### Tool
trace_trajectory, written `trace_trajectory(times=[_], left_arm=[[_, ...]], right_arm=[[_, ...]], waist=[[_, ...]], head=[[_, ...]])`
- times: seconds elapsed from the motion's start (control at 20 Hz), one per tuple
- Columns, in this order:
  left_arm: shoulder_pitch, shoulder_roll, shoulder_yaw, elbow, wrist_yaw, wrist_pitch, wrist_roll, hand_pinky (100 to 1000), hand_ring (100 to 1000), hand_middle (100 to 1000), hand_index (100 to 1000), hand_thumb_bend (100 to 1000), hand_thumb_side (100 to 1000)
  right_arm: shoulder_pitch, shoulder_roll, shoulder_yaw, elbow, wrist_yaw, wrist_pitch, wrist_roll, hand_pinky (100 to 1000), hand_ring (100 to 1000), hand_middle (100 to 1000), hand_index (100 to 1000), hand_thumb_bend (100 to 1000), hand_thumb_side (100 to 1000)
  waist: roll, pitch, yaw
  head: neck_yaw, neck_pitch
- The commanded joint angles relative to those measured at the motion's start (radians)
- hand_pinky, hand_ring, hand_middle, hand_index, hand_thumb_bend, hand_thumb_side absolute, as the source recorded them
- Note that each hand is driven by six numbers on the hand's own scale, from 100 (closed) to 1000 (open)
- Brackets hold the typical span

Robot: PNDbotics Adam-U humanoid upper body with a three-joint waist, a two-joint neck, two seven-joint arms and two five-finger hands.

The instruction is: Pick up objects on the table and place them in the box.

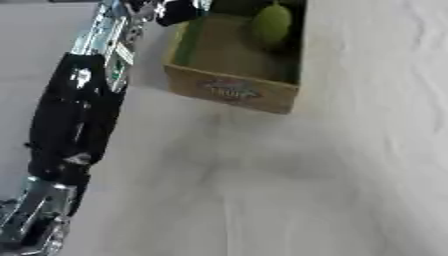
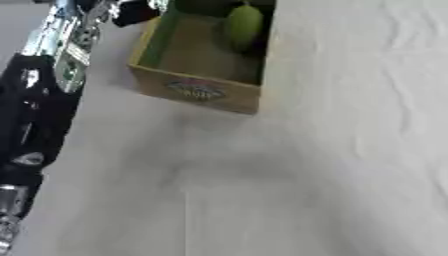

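Fruit (image 1: 272,22), green, already lies in the box (image 1: 232,91), just right of the left hand (image 1: 175,11) at its far corner; hand's fingers unreadable; nothing else shows on the counter (image 1: 262,190), so the task looks nearly finished.

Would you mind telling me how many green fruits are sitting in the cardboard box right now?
1 is clearly visible: a green fruit lying against the far right wall of the box. The box's far end is cut off by the picture's top edge, so more could be hidden there.
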Motion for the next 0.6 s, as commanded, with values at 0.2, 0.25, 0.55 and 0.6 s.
trace_trajectory(times=[0.2,0.25,0.55,0.6], left_arm=[[0.096,0.140,0.061,-0.149,0.091,0.084,0.023,643,683,574,809,100,565],[0.119,0.160,0.066,-0.172,0.106,0.098,0.031,643,683,574,809,100,565],[0.187,0.194,0.049,-0.311,0.192,0.185,0.000,642,683,574,809,100,566],[0.198,0.189,0.056,-0.332,0.206,0.199,-0.002,632,679,574,810,100,566]], right_arm=[[0.040,-0.077,-0.043,-0.016,0.039,-0.005,-0.048,782,695,516,744,100,391],[0.047,-0.079,-0.047,-0.016,0.046,-0.005,-0.056,782,695,516,744,100,391],[0.053,-0.079,-0.044,-0.016,0.066,-0.005,-0.075,782,695,516,744,100,391],[0.060,-0.078,-0.052,-0.016,0.072,-0.005,-0.080,782,696,515,744,100,396]], waist=[[-0.001,-0.041,0.064],[-0.003,-0.042,0.071],[-0.004,-0.044,0.074],[-0.010,-0.036,0.082]], head=[[-0.134,0.025],[-0.145,0.027],[-0.153,0.029],[-0.183,0.019]])
